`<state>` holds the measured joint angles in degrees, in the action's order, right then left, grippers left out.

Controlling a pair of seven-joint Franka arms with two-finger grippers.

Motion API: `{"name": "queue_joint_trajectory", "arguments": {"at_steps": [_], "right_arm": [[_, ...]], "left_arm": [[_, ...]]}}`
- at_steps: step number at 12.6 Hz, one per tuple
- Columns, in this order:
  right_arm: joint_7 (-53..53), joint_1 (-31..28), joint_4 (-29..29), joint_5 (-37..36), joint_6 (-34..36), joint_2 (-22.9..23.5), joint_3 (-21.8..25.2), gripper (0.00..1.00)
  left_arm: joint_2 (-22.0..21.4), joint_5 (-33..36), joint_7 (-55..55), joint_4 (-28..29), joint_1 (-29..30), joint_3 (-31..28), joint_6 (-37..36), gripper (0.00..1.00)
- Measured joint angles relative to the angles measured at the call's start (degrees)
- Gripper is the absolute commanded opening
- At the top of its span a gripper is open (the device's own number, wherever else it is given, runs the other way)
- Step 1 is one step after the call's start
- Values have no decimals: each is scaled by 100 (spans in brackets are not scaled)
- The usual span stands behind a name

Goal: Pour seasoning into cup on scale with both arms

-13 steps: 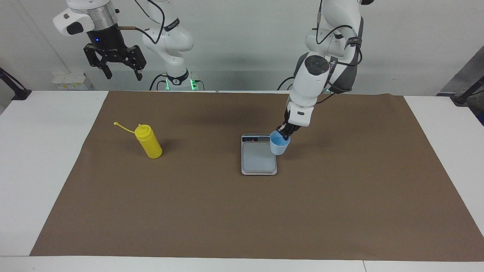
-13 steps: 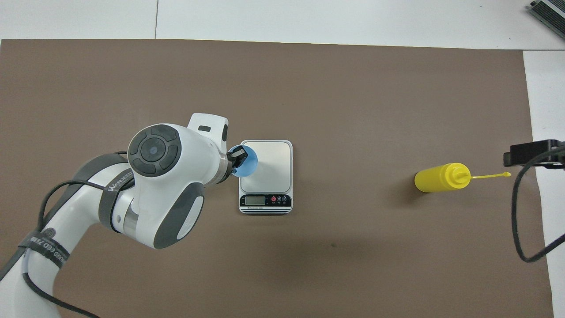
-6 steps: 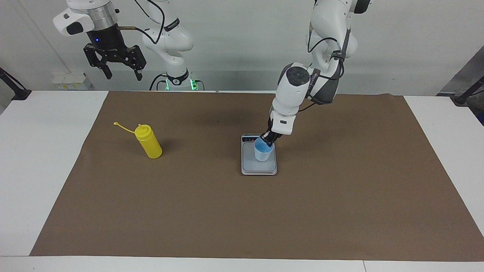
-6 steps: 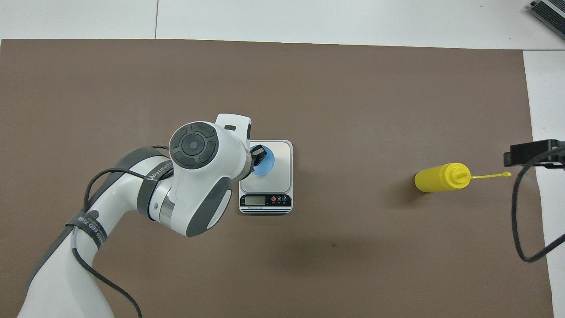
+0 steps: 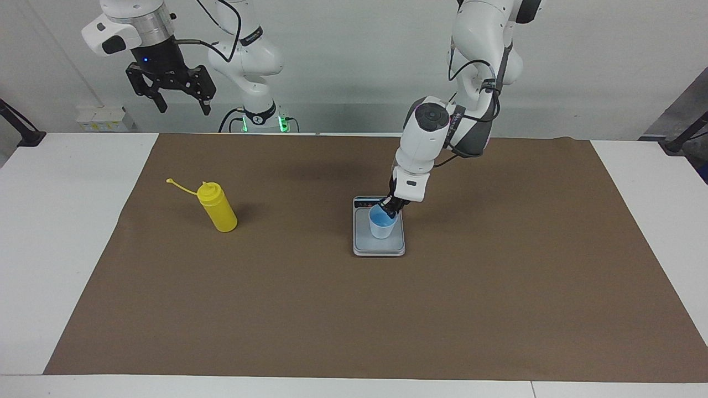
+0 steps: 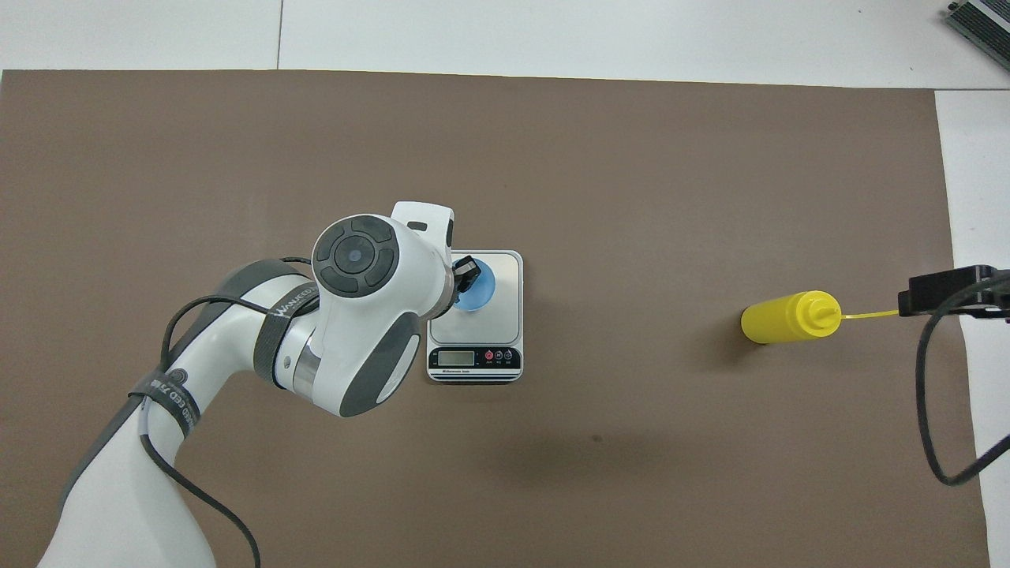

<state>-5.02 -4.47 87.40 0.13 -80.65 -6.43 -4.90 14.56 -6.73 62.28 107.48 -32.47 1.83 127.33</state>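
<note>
Brown mat, empty cup on scale, left gripper at rim, grip unclear, right gripper spread

- A grey strap around the left arm carries white letters that read about as "WANJEED".
- The scale has a display and buttons, but nothing on them is legible.

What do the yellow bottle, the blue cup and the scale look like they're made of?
The yellow bottle: probably soft matte plastic, judging by its even opaque colour and thin cap strap. The blue cup: likely thin plastic, pale outside and brighter inside. The scale: silver-grey plate with a dull sheen, metal or coated plastic.
</note>
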Motion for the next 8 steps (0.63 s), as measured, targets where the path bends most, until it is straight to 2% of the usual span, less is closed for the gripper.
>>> {"name": "queue_joint_trajectory", "arguments": {"at_steps": [3,6,8], "right_arm": [[0,0,0,0,1,0,0,100],[83,-32,58,32,4,-18,2,100],[597,-238,392,167,-197,-148,32,100]], "left_arm": [[38,2,0,-336,2,-37,-488,66],[62,4,-1,-1033,77,-58,-1320,66],[62,4,-7,-1545,188,-70,-1984,66]]}}
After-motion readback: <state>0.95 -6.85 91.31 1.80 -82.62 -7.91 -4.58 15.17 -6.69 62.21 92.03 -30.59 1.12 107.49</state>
